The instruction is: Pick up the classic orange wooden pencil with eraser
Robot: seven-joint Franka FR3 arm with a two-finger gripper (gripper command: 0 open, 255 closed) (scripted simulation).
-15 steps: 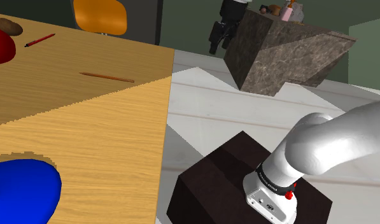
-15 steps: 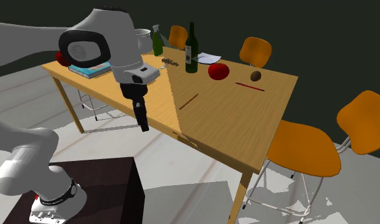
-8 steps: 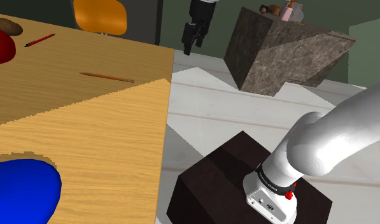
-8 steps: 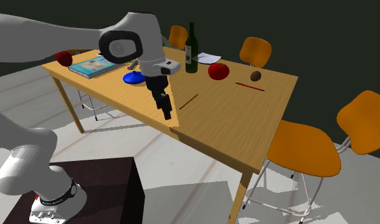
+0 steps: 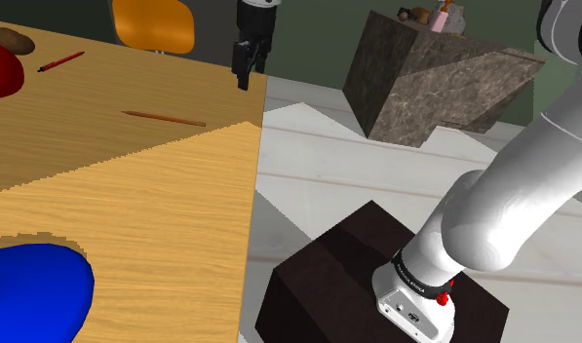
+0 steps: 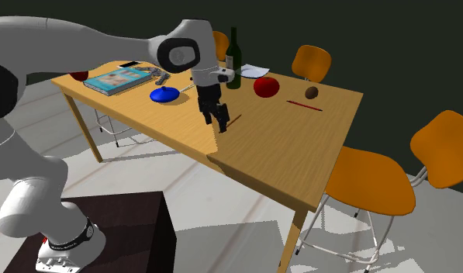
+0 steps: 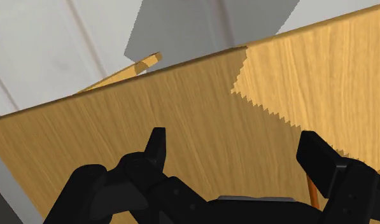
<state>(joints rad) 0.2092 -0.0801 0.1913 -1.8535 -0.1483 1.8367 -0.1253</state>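
The pencil (image 5: 164, 118) is a thin orange-brown stick lying flat on the wooden table (image 5: 133, 195), a little in from its edge. In the second exterior view the pencil (image 6: 233, 121) lies just beside my gripper (image 6: 221, 124), which hangs above the table (image 6: 299, 155) pointing down. From the shoulder view my gripper (image 5: 243, 78) hovers over the table's far edge, to the right of the pencil. My wrist view has the gripper (image 7: 238, 149) open with only table between the fingers, and a sliver of the pencil (image 7: 312, 191) by one finger.
A red pencil (image 6: 305, 105), a red round object (image 6: 266, 86) and a brown lump (image 6: 312, 92) lie further along the table. A blue dish (image 6: 165, 95), a dark bottle (image 6: 233, 62) and a book (image 6: 117, 77) stand nearby. Orange chairs (image 6: 369, 190) flank the table.
My gripper has swung from beyond the table's edge to above the table, ending close to the pencil. The pencil and the other objects have not moved.
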